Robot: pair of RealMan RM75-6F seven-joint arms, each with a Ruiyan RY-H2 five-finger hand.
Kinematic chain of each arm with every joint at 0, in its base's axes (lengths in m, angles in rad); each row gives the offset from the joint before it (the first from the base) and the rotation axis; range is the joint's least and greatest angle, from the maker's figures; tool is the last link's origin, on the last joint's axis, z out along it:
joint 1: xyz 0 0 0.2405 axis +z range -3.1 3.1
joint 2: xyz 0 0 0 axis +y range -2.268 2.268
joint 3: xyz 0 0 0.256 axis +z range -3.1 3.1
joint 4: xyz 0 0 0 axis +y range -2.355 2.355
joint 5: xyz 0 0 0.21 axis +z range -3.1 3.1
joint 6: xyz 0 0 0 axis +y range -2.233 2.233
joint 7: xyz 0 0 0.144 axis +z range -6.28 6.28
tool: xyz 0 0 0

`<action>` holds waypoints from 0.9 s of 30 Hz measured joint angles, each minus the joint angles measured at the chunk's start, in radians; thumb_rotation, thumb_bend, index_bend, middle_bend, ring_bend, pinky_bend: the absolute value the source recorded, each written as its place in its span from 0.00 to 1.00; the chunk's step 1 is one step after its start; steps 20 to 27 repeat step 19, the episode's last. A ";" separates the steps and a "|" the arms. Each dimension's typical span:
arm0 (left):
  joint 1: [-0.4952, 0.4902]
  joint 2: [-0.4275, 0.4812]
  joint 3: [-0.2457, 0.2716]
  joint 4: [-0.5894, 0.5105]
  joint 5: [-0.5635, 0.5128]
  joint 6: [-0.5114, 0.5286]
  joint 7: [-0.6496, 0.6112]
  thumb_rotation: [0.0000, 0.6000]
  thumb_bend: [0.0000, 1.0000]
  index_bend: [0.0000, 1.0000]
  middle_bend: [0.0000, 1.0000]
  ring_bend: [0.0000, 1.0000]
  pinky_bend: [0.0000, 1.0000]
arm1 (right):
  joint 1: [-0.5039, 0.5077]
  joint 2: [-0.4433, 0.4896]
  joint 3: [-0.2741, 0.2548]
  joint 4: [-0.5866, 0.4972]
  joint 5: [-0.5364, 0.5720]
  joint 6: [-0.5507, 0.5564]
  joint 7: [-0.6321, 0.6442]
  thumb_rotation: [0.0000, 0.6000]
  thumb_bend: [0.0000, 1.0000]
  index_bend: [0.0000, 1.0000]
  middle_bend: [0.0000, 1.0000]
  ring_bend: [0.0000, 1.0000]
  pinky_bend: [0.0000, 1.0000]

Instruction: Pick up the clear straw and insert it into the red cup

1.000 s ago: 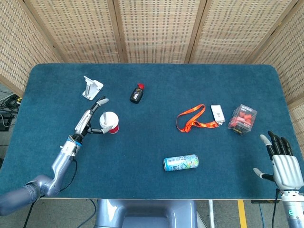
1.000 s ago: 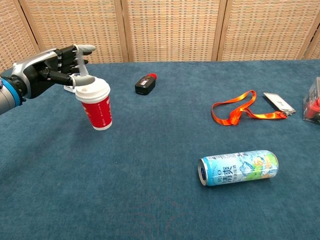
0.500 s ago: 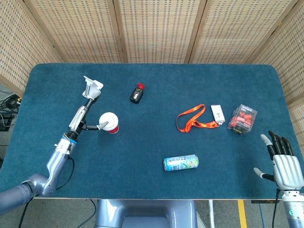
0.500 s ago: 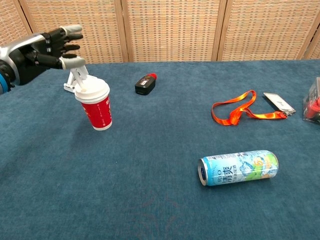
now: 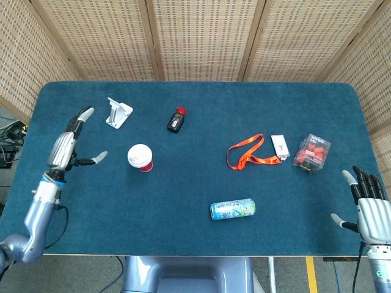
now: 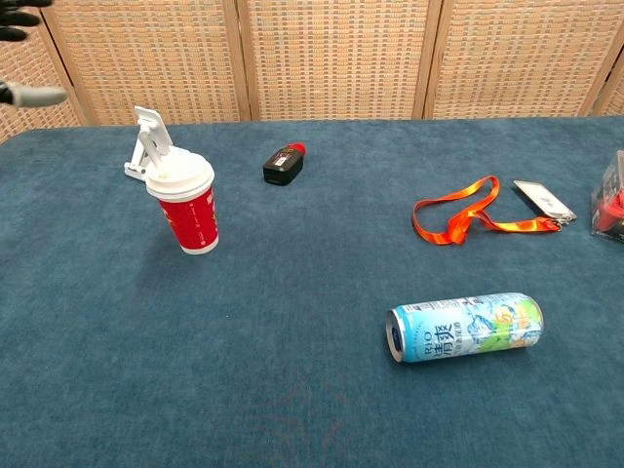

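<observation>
- Worktop (image 5: 201, 183) in blue felt, and both arms sit wide of the action.
- Left robot hand (image 5: 67, 144) floats over the left part of the worktop, well apart from the cup (image 5: 140, 157); fingers spread and pointing up-table, thumb stuck out toward the cup, nothing in it. The chest view catches only its fingertips at the top left corner.
- Right robot hand (image 5: 369, 210) is at the near right corner, palm flat, fingers splayed and pointing away from the robot, thumb out to the left, holding nothing.
- Cup stands upright on the left half of the worktop, red body, white lid on top, its long axis vertical.
- Straw: I cannot pick out a clear one in either view, so its place and direction can't be told.
- White stand (image 5: 118, 112) lies just behind the cup, toward the far left.
- Small black bottle (image 5: 176, 121) with a red cap lies further right, cap pointing to the far edge.
- Orange lanyard (image 5: 249, 156) is looped mid-right, touching a white card (image 5: 280, 146).
- Clear box (image 5: 312, 153) of red pieces sits just beside the card.
- Can (image 6: 464, 328) lies on its side near the front, long axis left to right, open top facing left.
</observation>
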 measured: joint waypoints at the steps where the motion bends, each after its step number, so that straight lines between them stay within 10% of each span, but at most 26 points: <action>1: 0.018 0.010 0.012 -0.011 0.001 0.020 0.055 1.00 0.24 0.00 0.00 0.00 0.00 | -0.001 0.000 0.000 -0.001 0.000 0.001 -0.003 1.00 0.07 0.10 0.00 0.00 0.00; 13: 0.278 0.108 0.216 -0.103 0.016 0.217 0.457 1.00 0.20 0.00 0.00 0.00 0.00 | -0.002 -0.009 -0.003 -0.008 -0.008 0.008 -0.059 1.00 0.07 0.03 0.00 0.00 0.00; 27: 0.322 0.120 0.237 -0.106 0.032 0.252 0.482 1.00 0.20 0.00 0.00 0.00 0.00 | 0.000 -0.011 -0.006 -0.013 -0.011 0.004 -0.072 1.00 0.07 0.02 0.00 0.00 0.00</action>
